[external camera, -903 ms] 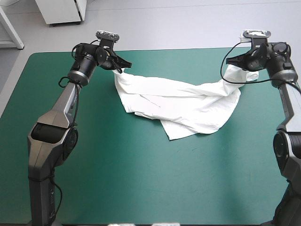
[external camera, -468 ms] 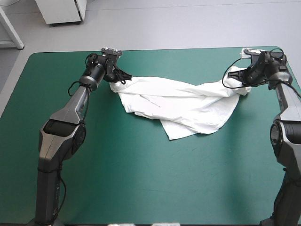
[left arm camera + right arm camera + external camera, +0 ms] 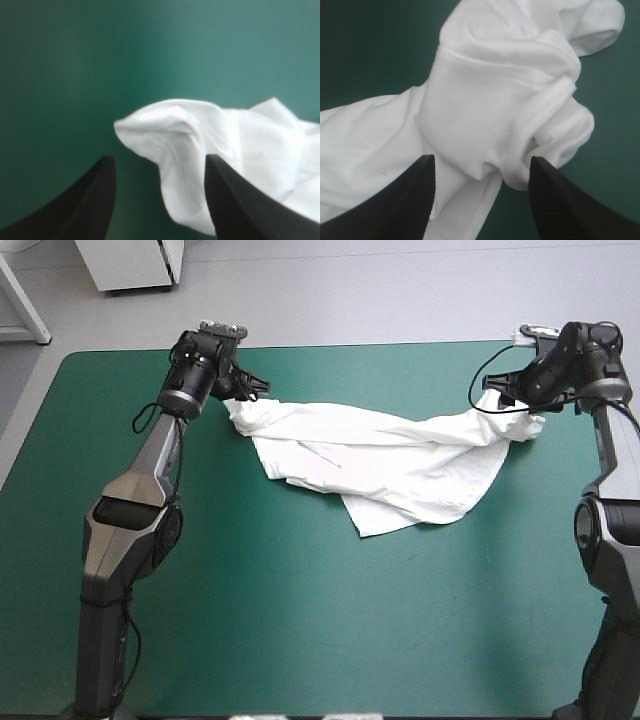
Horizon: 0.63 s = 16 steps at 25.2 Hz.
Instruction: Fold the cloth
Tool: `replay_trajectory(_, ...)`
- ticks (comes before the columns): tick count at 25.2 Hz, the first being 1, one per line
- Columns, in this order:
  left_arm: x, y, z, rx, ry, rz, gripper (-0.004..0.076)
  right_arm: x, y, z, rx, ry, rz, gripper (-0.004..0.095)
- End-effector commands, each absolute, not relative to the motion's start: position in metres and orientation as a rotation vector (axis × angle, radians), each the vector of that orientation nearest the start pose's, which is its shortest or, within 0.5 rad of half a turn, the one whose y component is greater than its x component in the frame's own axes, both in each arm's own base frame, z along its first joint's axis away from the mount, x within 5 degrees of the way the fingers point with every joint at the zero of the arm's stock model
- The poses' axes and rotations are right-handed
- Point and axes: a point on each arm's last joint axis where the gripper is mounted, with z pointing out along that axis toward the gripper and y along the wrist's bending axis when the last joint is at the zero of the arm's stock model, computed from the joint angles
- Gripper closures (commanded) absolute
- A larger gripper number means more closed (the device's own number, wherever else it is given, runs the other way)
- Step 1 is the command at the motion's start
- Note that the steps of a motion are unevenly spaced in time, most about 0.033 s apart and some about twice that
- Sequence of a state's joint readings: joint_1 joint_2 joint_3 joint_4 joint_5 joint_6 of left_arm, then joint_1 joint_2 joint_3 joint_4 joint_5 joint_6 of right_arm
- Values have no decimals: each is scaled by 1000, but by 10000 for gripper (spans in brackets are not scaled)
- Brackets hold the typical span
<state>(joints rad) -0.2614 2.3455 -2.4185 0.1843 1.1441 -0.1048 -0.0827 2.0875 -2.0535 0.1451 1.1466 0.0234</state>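
The T-shirt lies spread in a band on the far half of the teal-green counter, with one loose flap pointing to the counter's near edge. By the counter's far edge, the left gripper is wide open at one end and the right gripper is wide open at the other. Neither holds it, I think so it can rest flat.

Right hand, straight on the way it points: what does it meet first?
The T-shirt. Its bunched end sits straight ahead of the open right hand, with the teal-green table behind it. Depth is hard to judge, so contact may come almost at once.
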Motion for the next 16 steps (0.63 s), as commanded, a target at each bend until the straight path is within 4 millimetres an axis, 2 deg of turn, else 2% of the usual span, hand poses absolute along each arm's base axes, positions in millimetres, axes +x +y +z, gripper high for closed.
replay_trajectory(1,486,-111,371,171,2308,68,277,441,-29,376,162,2490,162,345)
replay_trajectory(5,469,-105,400,153,2300,96,288,420,-26,402,148,2488,162,345)
replay_trajectory(10,451,-103,433,157,2221,54,288,390,-21,440,130,2396,169,345)
replay_trajectory(11,443,-103,445,159,2201,16,288,376,-20,454,125,2364,167,355)
replay_trajectory(14,430,-102,455,167,2211,-22,288,350,-17,464,131,2355,175,401)
replay_trajectory(15,424,-101,453,171,2244,-22,288,336,-16,463,134,2372,184,419)
replay_trajectory(16,423,-101,449,169,2272,-17,288,331,-15,462,135,2381,185,421)
